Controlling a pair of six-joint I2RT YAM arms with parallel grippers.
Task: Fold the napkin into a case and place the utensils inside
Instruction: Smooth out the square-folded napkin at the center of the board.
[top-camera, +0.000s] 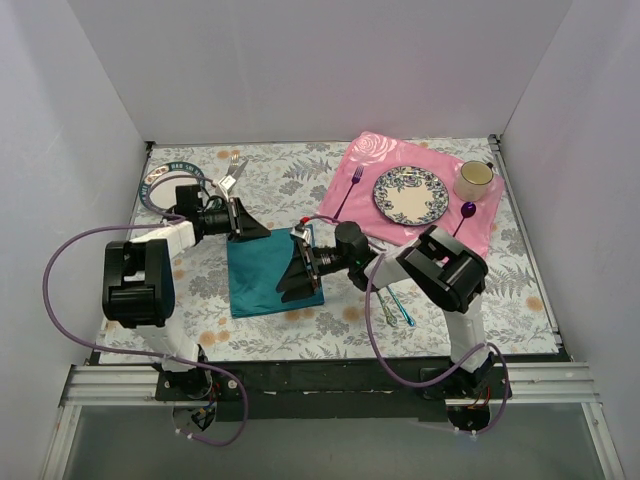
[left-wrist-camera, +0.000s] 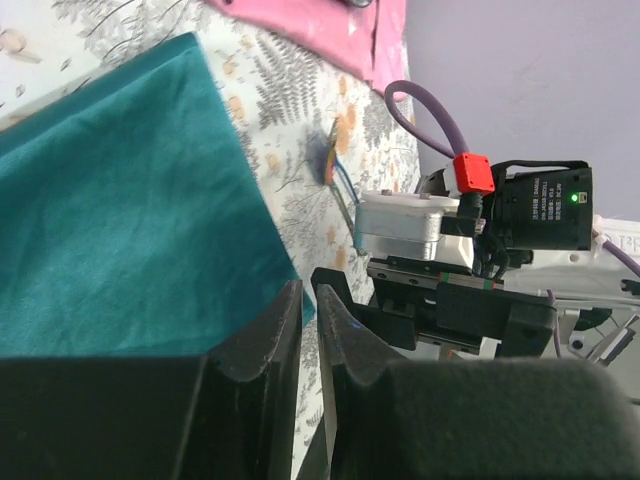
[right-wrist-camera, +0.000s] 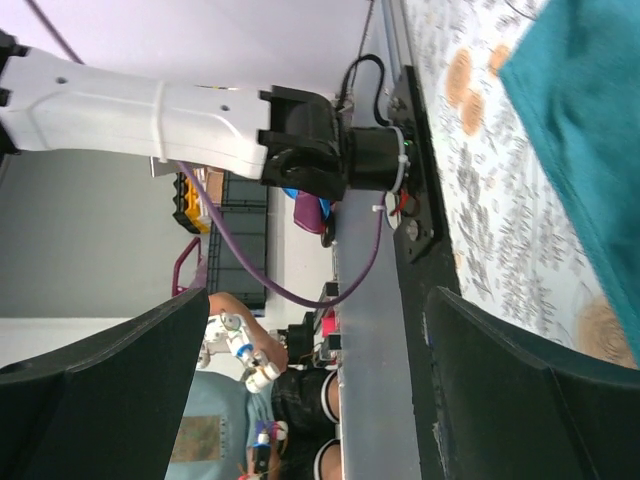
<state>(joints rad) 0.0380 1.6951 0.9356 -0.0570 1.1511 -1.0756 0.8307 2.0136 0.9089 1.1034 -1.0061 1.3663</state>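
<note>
The left claw (left-wrist-camera: 310, 300) is hanging with its two fingers parted by only a thin slit, and nothing is showing in that slit. Just beyond its tips, the near-right corner of the teal napkin (top-camera: 262, 280) is lying on the flowered tablecloth (top-camera: 300, 170). The right claw (right-wrist-camera: 315, 330) is standing spread as wide as it goes and is holding nothing. In the top view it is hovering over the napkin's right edge. Its own camera is showing the cloth off to one side of the fingers, not between them.

The napkin is lying flat as a rectangle in the middle of the table, between the two claws. It is looking thin, limp and slightly shiny, so it will probably sag and slip. A low pinch on a corner or along an edge should be holding it best, with both claws sharing one edge to keep a fold straight.

The iridescent utensils (top-camera: 397, 305) are lying near and right of the napkin, well apart from it. Being slim, hard metal lying flat, they are likely slippery, so a grip across the handle looks best.
</note>
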